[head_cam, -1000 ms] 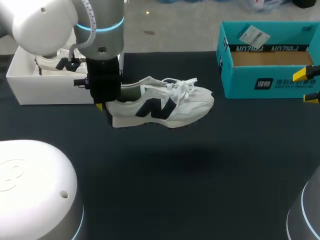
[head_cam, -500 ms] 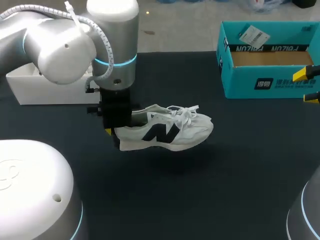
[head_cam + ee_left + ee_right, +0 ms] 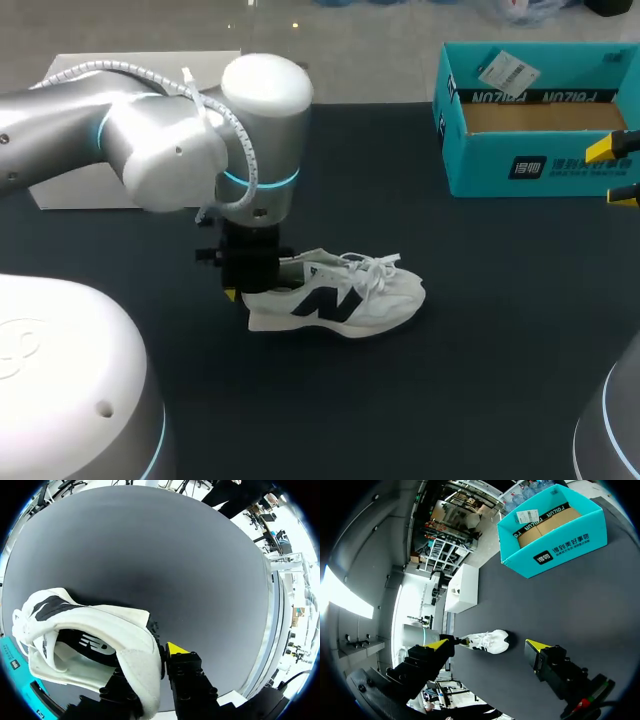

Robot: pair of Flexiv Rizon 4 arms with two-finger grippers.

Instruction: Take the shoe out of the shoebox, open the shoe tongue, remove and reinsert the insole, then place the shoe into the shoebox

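Note:
A white sneaker [image 3: 345,296] with a dark logo and white laces lies sideways near the table's middle, toe pointing right. My left gripper [image 3: 243,292] is shut on its heel collar. In the left wrist view the heel [image 3: 137,655] sits between the fingers, with one yellow fingertip [image 3: 175,648] showing beside it and the other hidden behind the heel. I cannot tell whether the sole touches the table. My right gripper [image 3: 618,171] stands open at the right edge, far from the shoe. Seen from the right wrist, the sneaker [image 3: 492,640] lies far ahead between the spread fingers.
An open teal box [image 3: 530,150] with a brown cardboard bottom stands at the back right. A white box [image 3: 70,185] stands at the back left, mostly hidden behind my left arm. In the right wrist view, dark tabletop lies between the teal box [image 3: 555,540] and the white box [image 3: 461,587].
My left arm has lowered the sneaker, moving it only a little sideways. The right gripper has not moved.

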